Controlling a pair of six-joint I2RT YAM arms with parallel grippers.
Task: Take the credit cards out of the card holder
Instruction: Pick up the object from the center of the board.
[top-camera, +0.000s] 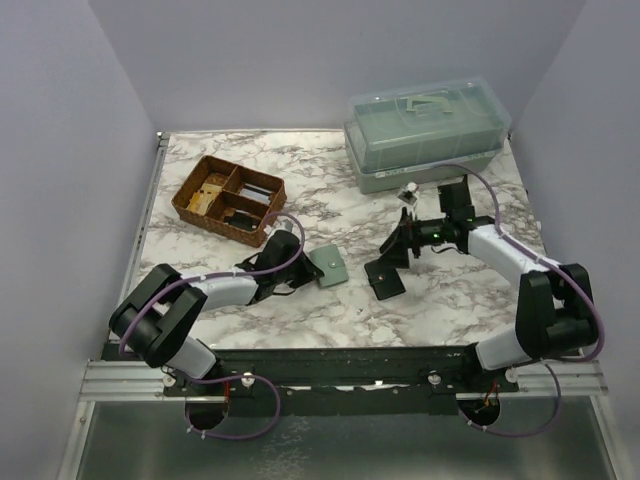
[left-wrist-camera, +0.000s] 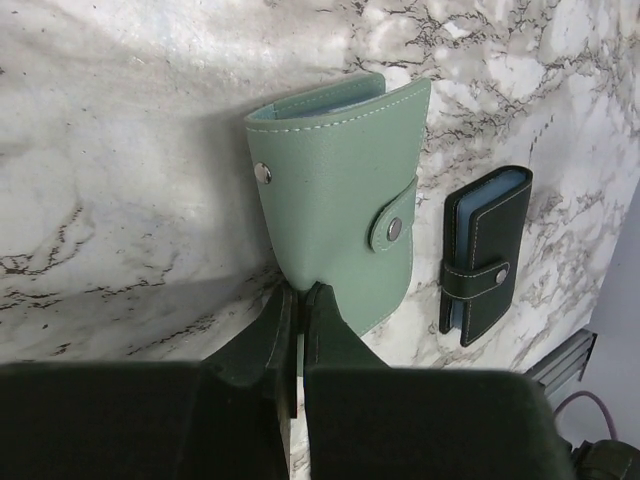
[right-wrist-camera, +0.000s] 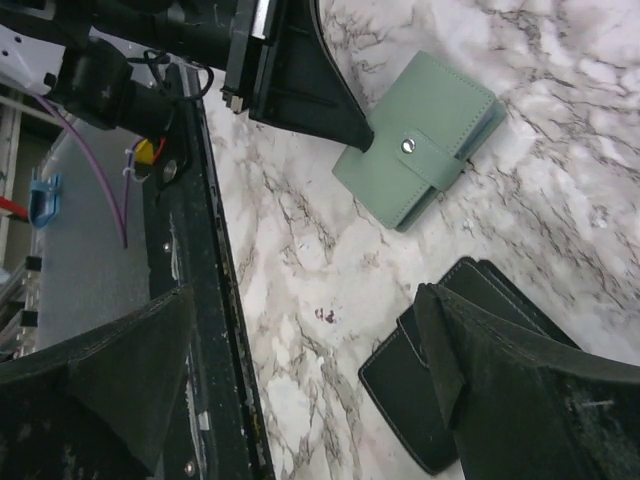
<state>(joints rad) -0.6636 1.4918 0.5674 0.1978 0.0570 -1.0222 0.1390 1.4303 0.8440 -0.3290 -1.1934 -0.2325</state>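
Where the grey-veined marble surface (top-camera: 450, 300) meets its far edge, plain lavender walls (top-camera: 300, 60) close it in on three sides. A brown basket (top-camera: 181, 200) with compartments sits at the upper left of the top view, and a clear lidded box (top-camera: 425, 130) at the upper right.

The holder (top-camera: 328, 268) lies flat near the middle of the surface, just left of centre, closed with its tab (left-wrist-camera: 394, 218) snapped. In the top view its long axis runs nearly up and down the frame, tilted a little toward the lower right. The tab wraps over the edge facing the black wallet (top-camera: 385, 278), which lies near it on the right, apart from it.

The left hand (left-wrist-camera: 300, 292) reaches in from the lower left, its fingers nearly together and seemingly pinching the holder's near edge. The right hand (right-wrist-camera: 305, 295) is spread wide, one finger over the wallet; whether it touches the wallet I cannot tell.
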